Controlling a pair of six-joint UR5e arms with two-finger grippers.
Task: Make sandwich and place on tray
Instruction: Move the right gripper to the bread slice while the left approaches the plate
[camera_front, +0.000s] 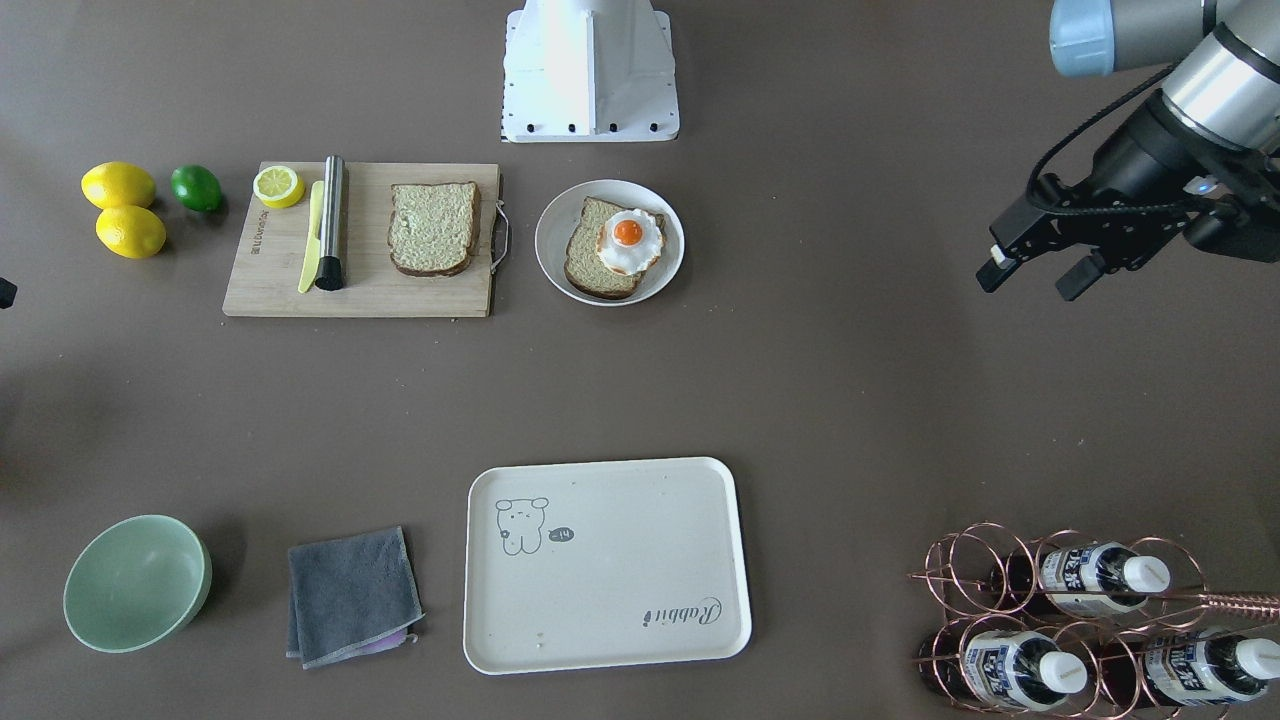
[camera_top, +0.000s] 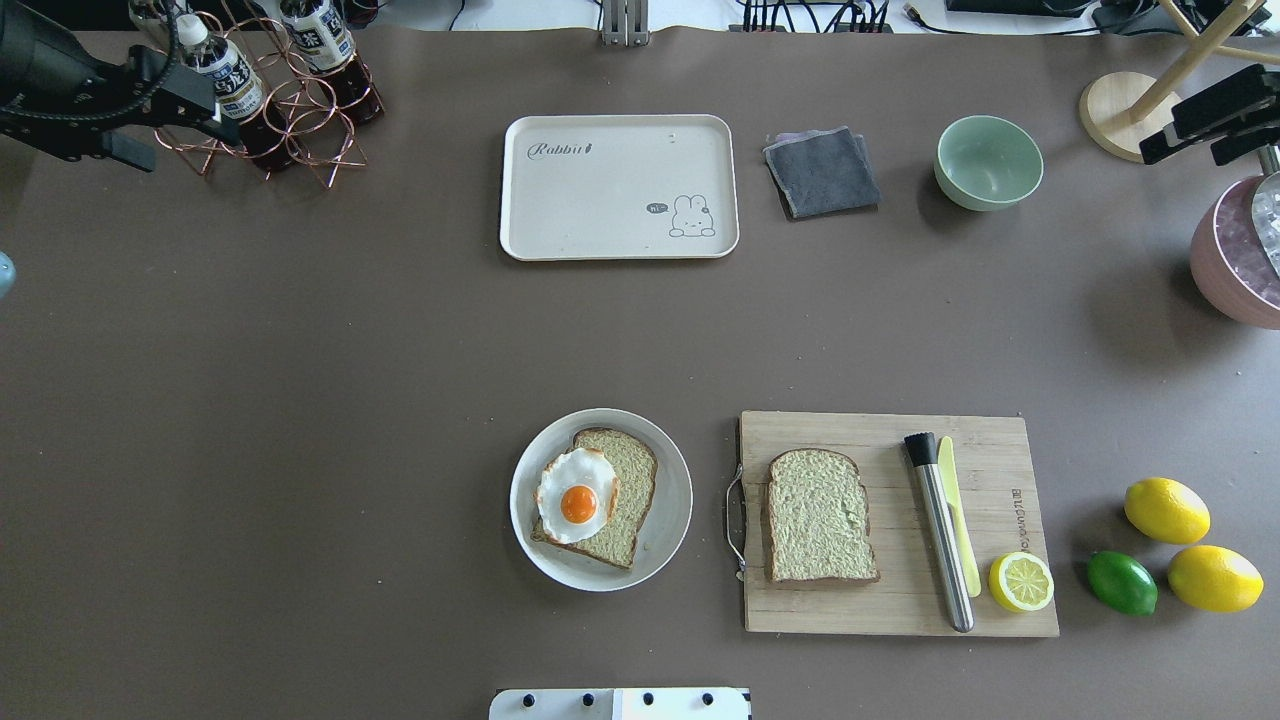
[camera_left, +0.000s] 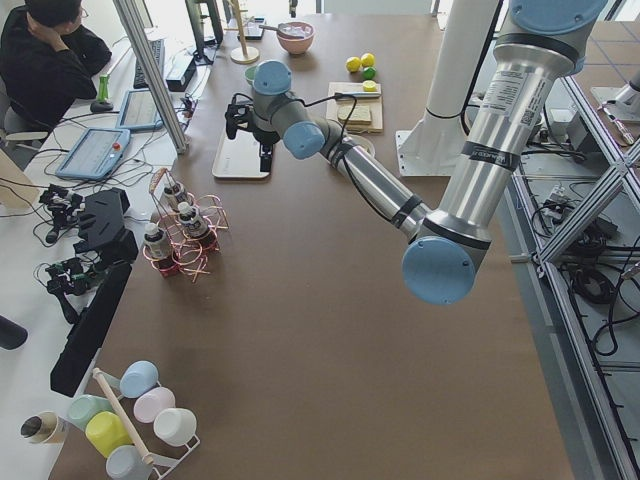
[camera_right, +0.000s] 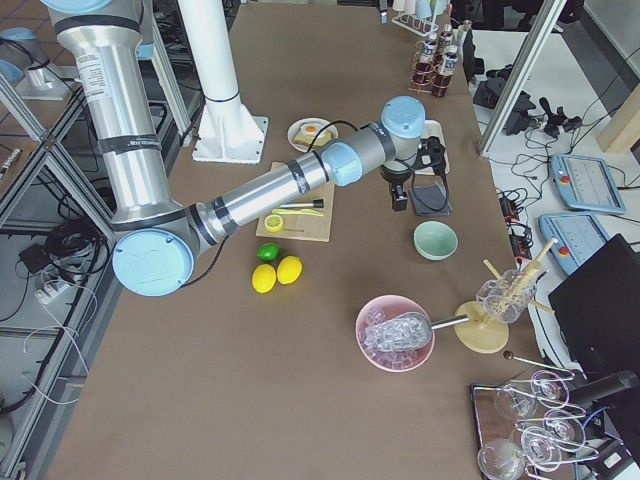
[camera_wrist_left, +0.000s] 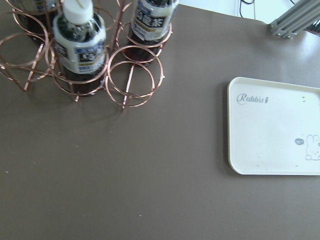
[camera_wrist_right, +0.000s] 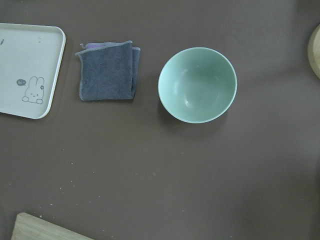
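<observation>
One bread slice (camera_top: 632, 500) lies on a round white plate (camera_top: 670, 520) with the fried egg (camera_top: 577, 497) on top of it. The second slice (camera_top: 820, 515) lies on the bamboo cutting board (camera_top: 880, 600). The cream tray (camera_top: 600, 190) is bare at the far side and also shows in the front view (camera_front: 620, 560). My left gripper (camera_top: 185, 135) hovers open and empty by the bottle rack, far from the food. My right gripper (camera_top: 1165, 130) hovers open and empty past the green bowl (camera_top: 988, 162).
A copper rack with bottles (camera_top: 280, 90) stands far left. A grey cloth (camera_top: 822, 172) lies beside the tray. A steel rod (camera_top: 940, 530), yellow knife (camera_top: 958, 510) and lemon half (camera_top: 1021, 582) sit on the board. Lemons (camera_top: 1166, 510) and a lime (camera_top: 1122, 583) lie right. A pink ice bowl (camera_top: 1240, 260) is at the right edge.
</observation>
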